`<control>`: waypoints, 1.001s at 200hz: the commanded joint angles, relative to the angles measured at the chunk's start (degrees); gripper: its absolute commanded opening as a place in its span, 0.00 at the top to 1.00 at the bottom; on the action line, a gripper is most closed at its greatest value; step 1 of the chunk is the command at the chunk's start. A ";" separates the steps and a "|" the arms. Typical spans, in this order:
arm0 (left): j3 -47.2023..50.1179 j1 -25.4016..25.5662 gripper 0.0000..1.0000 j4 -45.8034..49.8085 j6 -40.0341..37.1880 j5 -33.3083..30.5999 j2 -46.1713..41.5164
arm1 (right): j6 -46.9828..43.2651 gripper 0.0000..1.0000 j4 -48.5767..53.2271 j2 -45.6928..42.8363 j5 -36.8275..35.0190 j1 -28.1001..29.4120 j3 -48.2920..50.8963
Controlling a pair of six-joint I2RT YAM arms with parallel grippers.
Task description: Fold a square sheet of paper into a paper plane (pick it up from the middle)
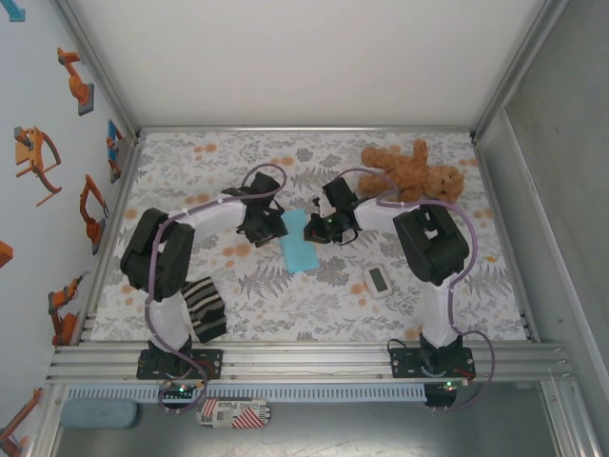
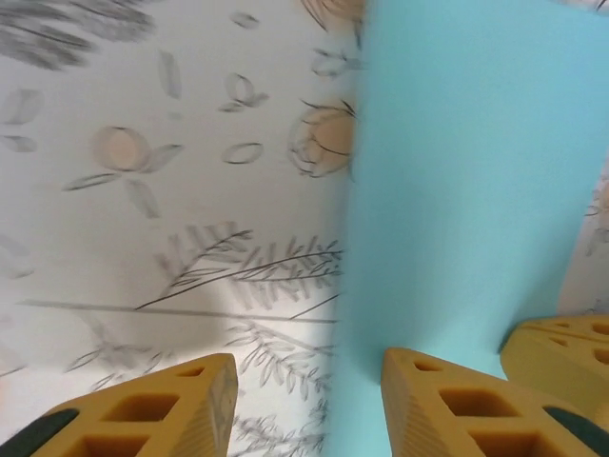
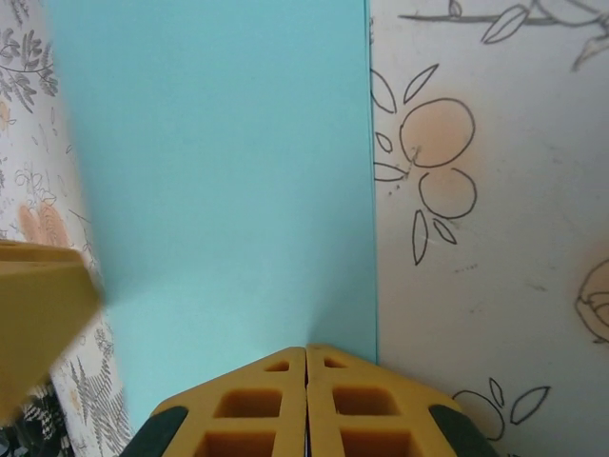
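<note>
Jaws of the right gripper point(image 3: 306, 354) are pressed together w/ no gap, and the sheet point(image 3: 219, 190) runs down into their seam, so it looks pinched at its edge, nearer one side. Left gripper point(image 2: 309, 367) has jaws apart: one finger over bare tabletop point(image 2: 114, 238), the other in front of the blue, the sheet's long edge passing betw. them, no contact I can make out. Sheet sits left of the bear point(image 1: 414, 171) and nearer the arm bases than it, both grippers at its opposite long sides, near the middle of its length. From above it reads as a narrow strip, not a square, so prob. already doubled, tho no crease is clear. Handling, my judgement: v. light, thin, floppy, no stiffness beyond what a fold lends. It'll droop or swing from a single hold, and a tug or twist betw. two grips could crumple or tear it. Smooth too, so pads may slide unless they close square on it. Best hold is on an edge or along a fold, where it's double-thick, w/ a second grip further along the same edge to keep it taut. A pinch mid-sheet while it lies flat needs the paper bowed up first.
</note>
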State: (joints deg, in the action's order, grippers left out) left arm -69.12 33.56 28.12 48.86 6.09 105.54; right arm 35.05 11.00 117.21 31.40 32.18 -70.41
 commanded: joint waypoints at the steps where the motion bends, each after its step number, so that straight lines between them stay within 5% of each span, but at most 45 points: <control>1: 2.21 -0.47 0.63 -7.42 -0.10 2.74 -6.62 | -0.03 0.93 7.84 5.12 -7.40 1.12 1.87; 39: 4.26 0.92 0.79 -17.58 1.26 11.47 -8.36 | 0.97 0.93 7.55 5.31 -8.00 1.06 2.33; 73: 2.99 2.05 0.99 -17.34 3.44 13.48 -3.19 | 1.67 0.94 7.32 5.58 -8.16 1.13 2.22; 200: 1.87 1.96 1.00 -10.80 1.63 16.35 5.83 | 1.75 0.94 9.43 6.02 -10.90 1.21 2.45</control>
State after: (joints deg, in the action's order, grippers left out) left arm -66.41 35.70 13.56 52.14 22.31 111.00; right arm 36.60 11.64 117.23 30.39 32.45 -70.65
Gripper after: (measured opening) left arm 0.045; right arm 0.062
